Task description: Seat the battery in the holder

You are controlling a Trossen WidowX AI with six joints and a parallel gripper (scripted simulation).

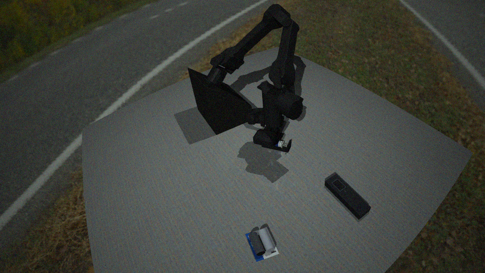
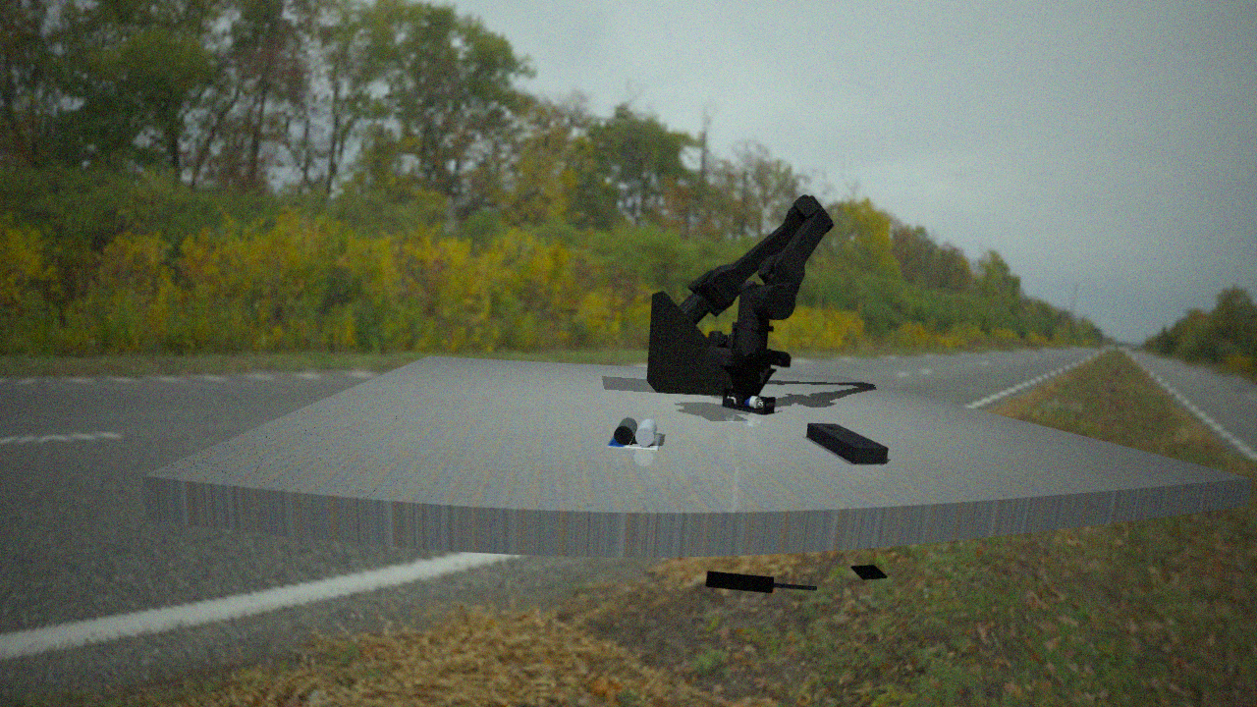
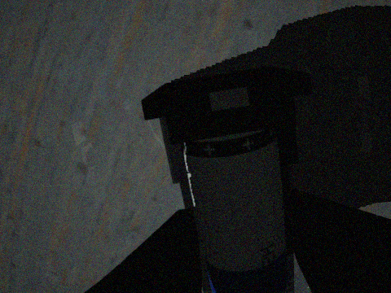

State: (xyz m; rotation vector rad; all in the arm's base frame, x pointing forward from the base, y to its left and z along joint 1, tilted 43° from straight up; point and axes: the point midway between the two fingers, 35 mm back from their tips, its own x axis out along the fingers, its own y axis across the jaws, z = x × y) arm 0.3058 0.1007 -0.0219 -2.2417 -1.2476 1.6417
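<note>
The battery (image 1: 281,143) (image 2: 754,403) (image 3: 240,191) lies in the black holder (image 1: 289,146) (image 2: 769,406) (image 3: 261,87), in shadow. In the wrist view its plus-marked terminal end is at the lip, and the nub is hidden, apparently under the lip. The body looks in line with the holder. My gripper (image 3: 239,214) is open a little, its fingers on either side of the battery's lower part, with a thin gap showing beside the right one. The spring and the battery's flat end are hidden, so I cannot tell how it sits there.
A long black box (image 1: 347,196) (image 2: 846,443) lies to the right of the holder. A dark cylinder (image 1: 256,243) (image 2: 625,430) and a pale cylinder (image 1: 267,239) (image 2: 646,432) lie side by side on a blue and white card (image 1: 259,258) near the front.
</note>
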